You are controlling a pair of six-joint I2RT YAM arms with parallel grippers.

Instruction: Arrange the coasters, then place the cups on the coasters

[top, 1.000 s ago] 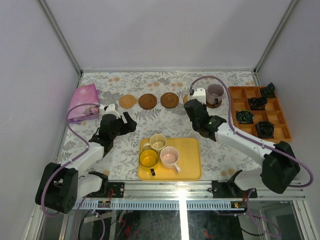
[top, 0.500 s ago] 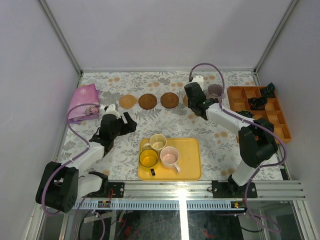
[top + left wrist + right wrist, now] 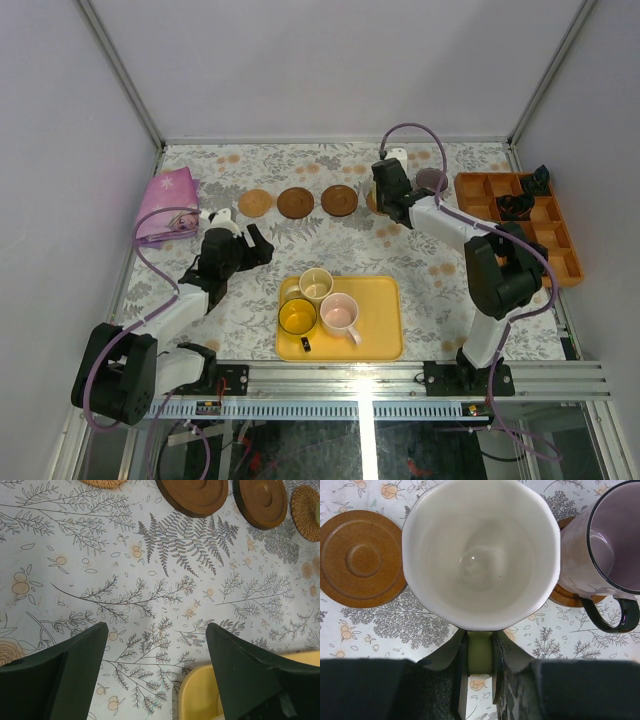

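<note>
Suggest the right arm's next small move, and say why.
Probably lower the pale green cup straight down. The right claw grips its handle, holding it between the brown coaster and the purple cup, seemingly above the bare tan coaster.

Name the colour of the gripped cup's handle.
The handle is pale green, clearest in right wrist view.

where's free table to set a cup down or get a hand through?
Bare: the strip between the coaster row and the yellow tray; the patch between tray and orange box. Crowded: far right, where the right gripper holds a pale cup beside the purple cup.
</note>
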